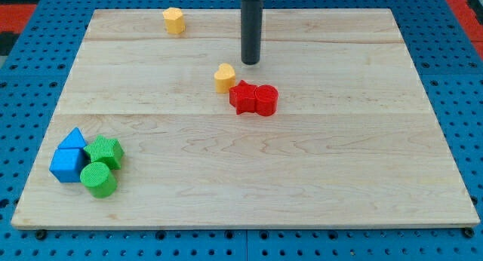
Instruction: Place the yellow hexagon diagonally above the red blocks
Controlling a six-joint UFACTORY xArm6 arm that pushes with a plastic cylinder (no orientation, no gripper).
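You will find no pincer fitted or in view, only my tip (250, 62); the yellow hexagon (173, 19) sits well to its upper left, far from the red blocks (253, 99) just below it, so I judge placement outstanding.

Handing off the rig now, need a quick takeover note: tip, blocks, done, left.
My tip is just above and right of the yellow heart-like block, not touching it.
That block touches the upper left of the two red blocks mid-board.
The yellow hexagon sits alone near the top edge, left of my tip.
Done: nothing visible for the hexagon.
Left: push it down-right to sit diagonally above the reds.
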